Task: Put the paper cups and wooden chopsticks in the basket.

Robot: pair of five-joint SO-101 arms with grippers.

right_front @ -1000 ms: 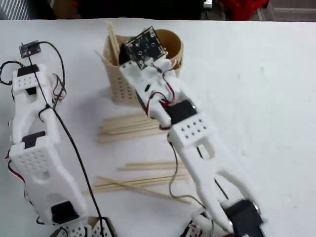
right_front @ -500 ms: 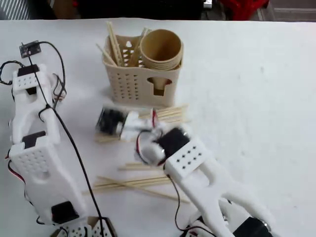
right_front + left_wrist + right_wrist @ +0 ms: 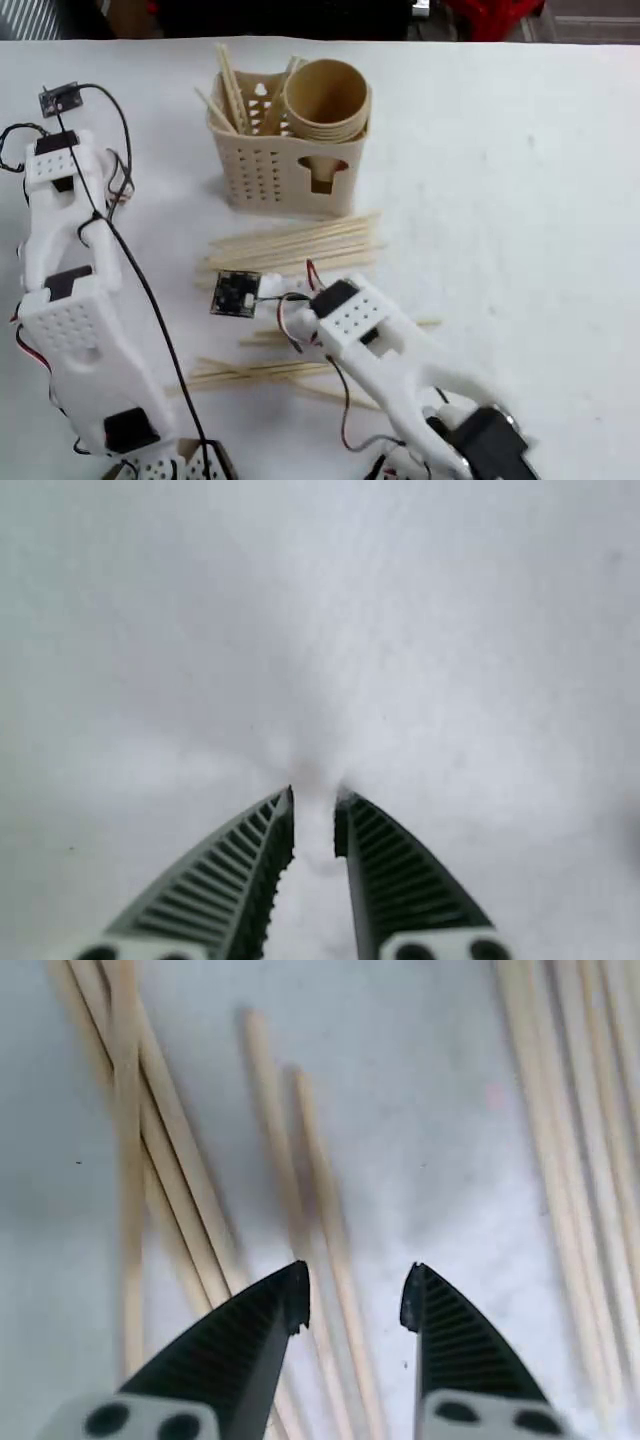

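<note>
basket [image 3: 285,170] near bench [image 3: 520,200] far edge holds stacked paper cups [image 3: 326,100], some chopsticks [image 3: 232,85]. loose chopsticks [image 3: 295,245] mid-bench; right pincer [image 3: 355,1300] moderately open, empty, over two. left pincer [image 3: 313,825] narrow gap, empty.

You see a cream basket [image 3: 270,175] patterned with rows of small holes, tan paper cups [image 3: 327,100], pale wooden chopsticks [image 3: 290,245], and a white table [image 3: 500,200]. The left gripper [image 3: 313,810] is dark and ribbed; the right gripper [image 3: 355,1300] is black.
</note>
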